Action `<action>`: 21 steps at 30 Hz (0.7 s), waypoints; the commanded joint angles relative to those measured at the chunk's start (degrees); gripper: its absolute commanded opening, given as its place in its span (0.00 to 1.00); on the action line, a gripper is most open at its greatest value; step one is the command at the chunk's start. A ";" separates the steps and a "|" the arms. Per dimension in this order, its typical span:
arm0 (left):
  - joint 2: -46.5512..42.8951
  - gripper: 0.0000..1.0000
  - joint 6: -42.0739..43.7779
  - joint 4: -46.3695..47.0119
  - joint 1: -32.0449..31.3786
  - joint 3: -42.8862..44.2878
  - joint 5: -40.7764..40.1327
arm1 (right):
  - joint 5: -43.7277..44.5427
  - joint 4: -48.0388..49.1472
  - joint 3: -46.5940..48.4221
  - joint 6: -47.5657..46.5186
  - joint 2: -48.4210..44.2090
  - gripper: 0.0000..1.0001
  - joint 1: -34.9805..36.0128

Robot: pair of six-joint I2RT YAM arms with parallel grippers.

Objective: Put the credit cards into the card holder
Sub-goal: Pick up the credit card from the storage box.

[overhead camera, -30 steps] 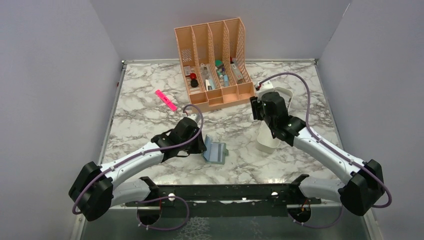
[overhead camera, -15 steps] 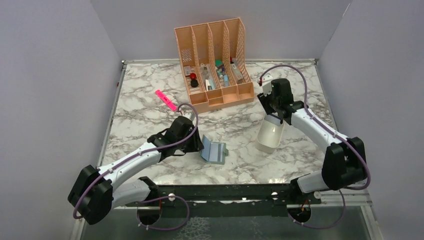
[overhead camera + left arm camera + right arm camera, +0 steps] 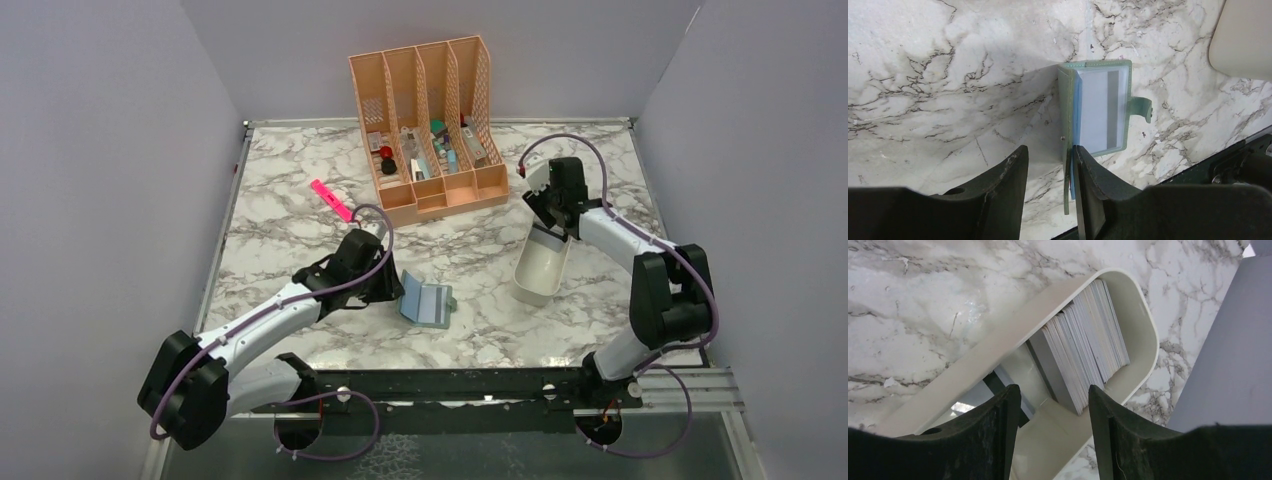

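Two arms: the left arm [image 3: 265, 320] reaches toward the middle of the marble table [image 3: 290, 235]; the right arm [image 3: 615, 232] reaches toward its far right.
Card holder [image 3: 1100, 110]: lies open near the middle of the table. One half is flat and the other stands up on edge.
Flat half: shows a pale window pocket with a grey band. The snap tab sticks out on the side away from the raised half.
Left gripper [image 3: 1048, 152]: jaws apart and clamping nothing, low at the holder's left side. The raised half's edge runs into the gap, close against one finger [image 3: 1093, 190]; contact cannot be told.
Right gripper [image 3: 1054, 392]: jaws wide apart with nothing between them, hanging over the white tray [image 3: 1143, 325].
Credit cards [image 3: 1088, 340]: a leaning stack on edge, packed at one rounded end of the tray. Pale and grey edges show, and apart from the stack a grey card face with a black stripe.
Tray position: right of the card holder and well apart from it.
Peach organizer [image 3: 430, 110]: upright at the back, with small items in its slots.
Pink highlighter [image 3: 331, 200]: lies left of the organizer, away from both grippers.
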 commanded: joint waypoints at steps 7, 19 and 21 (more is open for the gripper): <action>-0.57 0.41 0.80 -0.19 0.34 -0.60 2.02 | 2.80 10.93 -1.78 -7.40 5.44 0.54 -1.65; -2.37 0.41 0.62 -0.58 0.43 -0.95 2.24 | 5.08 15.57 -3.47 -8.39 5.57 0.41 -2.59; -2.62 0.42 0.30 -0.62 0.43 -1.10 2.24 | 4.35 14.89 -3.42 -7.81 4.68 0.39 -2.59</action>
